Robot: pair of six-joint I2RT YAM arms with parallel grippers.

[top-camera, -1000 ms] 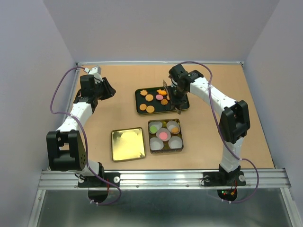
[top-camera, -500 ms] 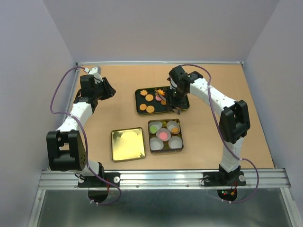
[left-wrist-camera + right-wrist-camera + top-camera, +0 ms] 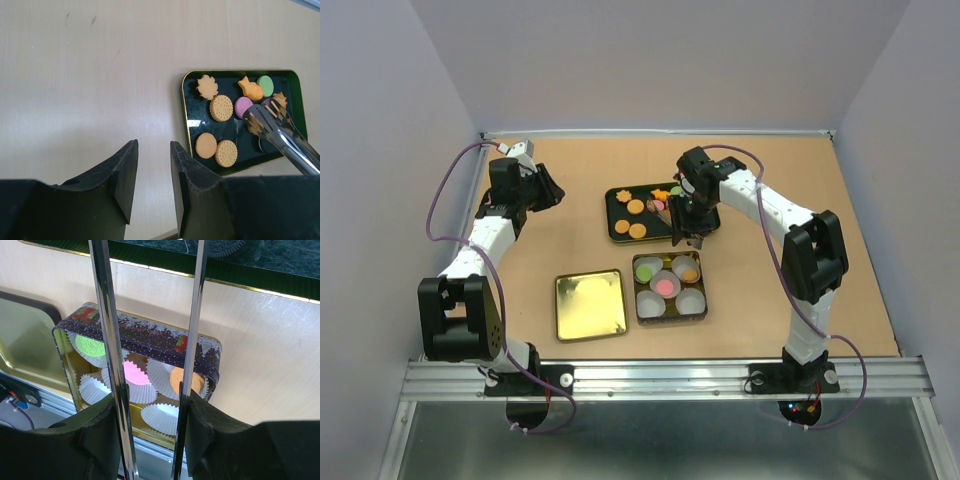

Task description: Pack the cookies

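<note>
**Cookies** (image 3: pixel 221 107): orange rounds and leaf shapes, plus one pink and one green round. They lie flat on a black tray (image 3: pixel 197 120) toward the back of the counter (image 3: pixel 75 75). Three more sit in the tin: a green one (image 3: pixel 90 346), a pink one (image 3: pixel 135 374) and an orange one (image 3: pixel 176 379). Each of these rests in a white paper cup (image 3: pixel 160 417).

**Tin** (image 3: pixel 150 342): dark patterned wall, open, just in front of the tray. Its contents match one second ago.

**Lid** (image 3: pixel 590 304): gold, flat on the counter just left of the tin. Position unchanged.

**Right fingers** (image 3: pixel 100 440): clenched on the two arms of a pair of metal tongs (image 3: pixel 280 137), with the arms spread.
- Change: the arm has shifted slightly forward and down over the last second.
- One second ago the tong tips hung at the tray's back edge. They are now over the tray's right half, beside the pink cookie (image 3: pixel 243 106).
- Whether the tips touch a cookie cannot be told.
- The green cookie (image 3: pixel 675 190) at the tray's back right was hidden under the arm. It now shows.

**Left fingers** (image 3: pixel 125 175): released, with a clear gap and nothing between them. They are raised over bare counter, well left of the tray. Pose unchanged.
</note>
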